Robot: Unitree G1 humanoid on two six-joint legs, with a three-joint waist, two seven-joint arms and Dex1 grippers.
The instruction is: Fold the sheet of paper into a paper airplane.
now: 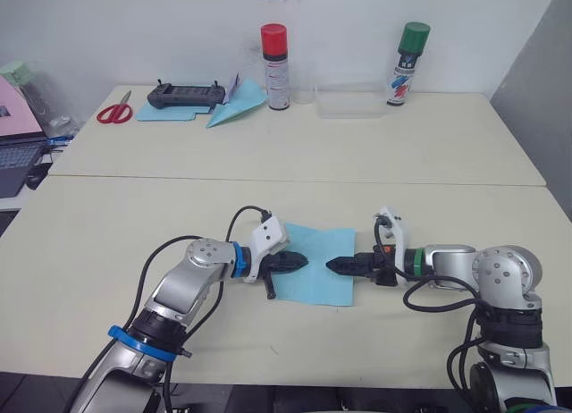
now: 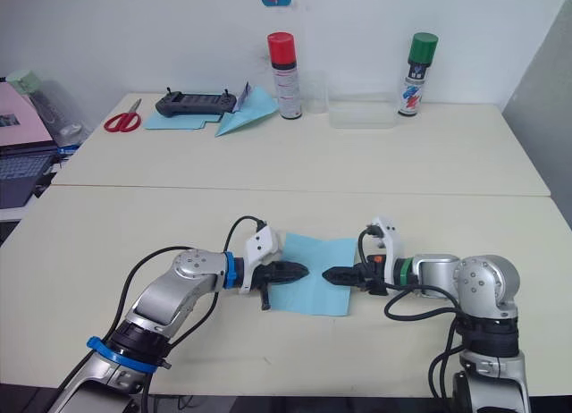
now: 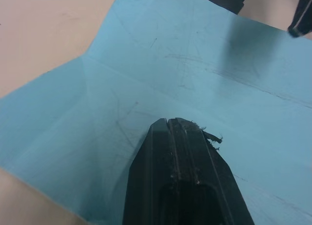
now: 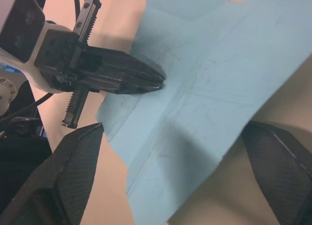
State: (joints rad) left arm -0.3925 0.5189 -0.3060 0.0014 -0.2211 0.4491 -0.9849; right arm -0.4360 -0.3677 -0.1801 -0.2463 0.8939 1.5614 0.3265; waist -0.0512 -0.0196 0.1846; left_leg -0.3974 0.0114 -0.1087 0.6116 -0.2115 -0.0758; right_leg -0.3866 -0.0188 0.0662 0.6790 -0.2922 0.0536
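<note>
Roughly mid-table, the sheet of paper (image 1: 315,272) lies bent along a middle crease, its right part off the table, betw. the two grippers. Left gripper (image 1: 298,262): fingers pressed together, tip resting on or just above the sheet's near-left part; contact cannot be told for sure. Right gripper (image 1: 337,266): in the right wrist view its fingers stand wide apart, straddling the sheet's right edge, gripping nothing. Tips of the two grippers point at each other, near but apart, over the sheet.

Risk, as a judgement: the paper is thin and loose on a smooth table (image 1: 268,198). If the right fingers close while the left tip pins only lightly, the sheet may slide or buckle rather than fold along a crease. A pinch off the crease line would give a skewed fold; too hard a drag from the left tip could tear or wrinkle it.

Orientation: sheet is near square, so long axis is weak; it sits slightly skewed, w/ one corner toward the far side beyond the left gripper and its wider spread running left gripper to right gripper. A fold is partly raised; airplane begun.
</note>
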